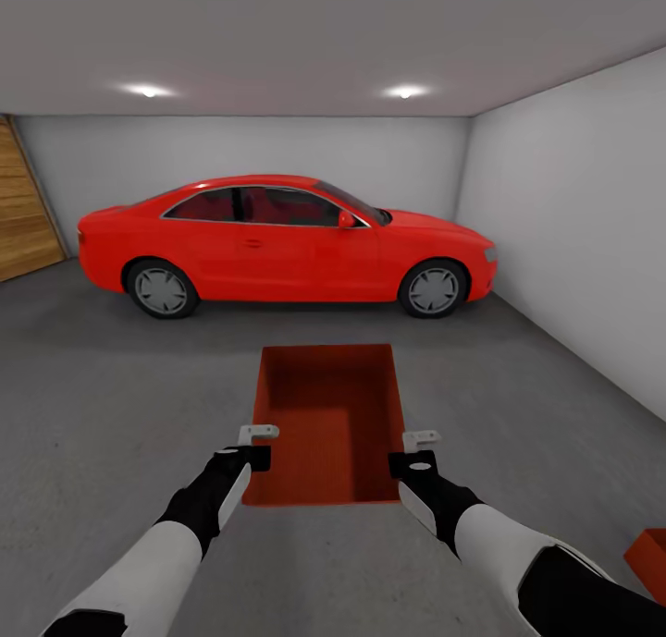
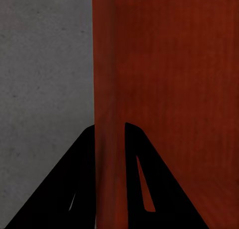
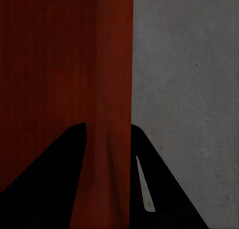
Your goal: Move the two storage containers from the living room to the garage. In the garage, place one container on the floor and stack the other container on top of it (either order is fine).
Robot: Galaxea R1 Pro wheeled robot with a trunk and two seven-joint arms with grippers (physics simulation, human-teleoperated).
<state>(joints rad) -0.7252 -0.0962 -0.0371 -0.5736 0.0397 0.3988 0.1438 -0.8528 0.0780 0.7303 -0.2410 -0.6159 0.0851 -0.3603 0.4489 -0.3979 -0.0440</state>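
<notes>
The storage container (image 1: 328, 420) sits between both claws, long axis running near to far toward the red car (image 1: 287, 244). The left claw (image 1: 256, 445) is clenched on its left wall, the right claw (image 1: 418, 452) on its right wall. Second container (image 1: 650, 556) lies on the garage floor (image 1: 111, 406), near right, so the carried bin must travel right.

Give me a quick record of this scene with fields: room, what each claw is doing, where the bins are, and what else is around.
room: garage, grey floor
left claw: shut on held container, left wall
right claw: shut on its right wall
second container: on floor, near right arm, partly out of frame
other: red car, wooden door
</notes>
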